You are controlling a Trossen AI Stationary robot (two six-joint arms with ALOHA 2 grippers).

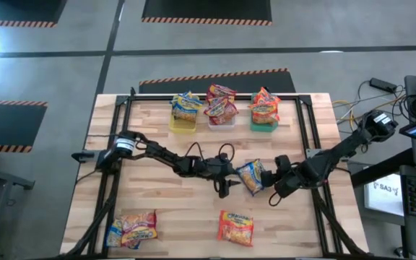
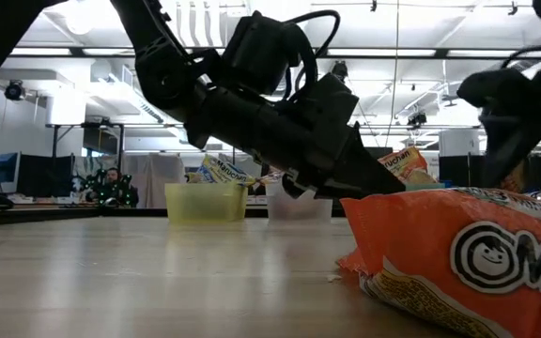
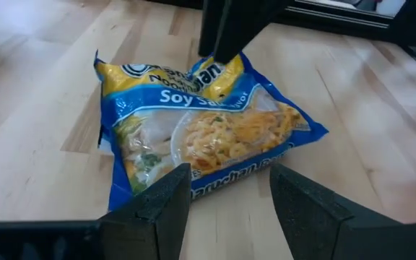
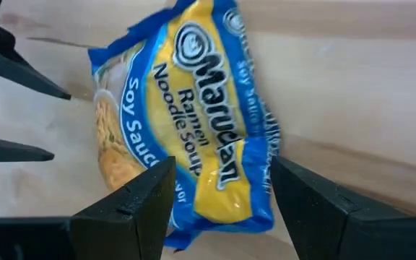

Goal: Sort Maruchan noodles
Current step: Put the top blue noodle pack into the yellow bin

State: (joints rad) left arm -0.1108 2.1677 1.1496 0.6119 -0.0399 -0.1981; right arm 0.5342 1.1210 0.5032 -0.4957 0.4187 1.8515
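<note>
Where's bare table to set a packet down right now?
Free: between the left front packet pile and orange packet; also the front right corner. Crowded: centre, where both hands flank the blue soy sauce packet, and the back bins.

Light wood plank tabletop [image 1: 172,209]. Three bins in row along far edge: yellow bin [image 1: 183,123], clear bin [image 1: 221,120], green bin [image 1: 263,124], all stuffed with packets. Blue-yellow soy sauce packet [image 1: 251,176] mid-table. Orange packet [image 1: 235,227] near front edge. Small packet pile [image 1: 131,229] at front-left corner.
</note>
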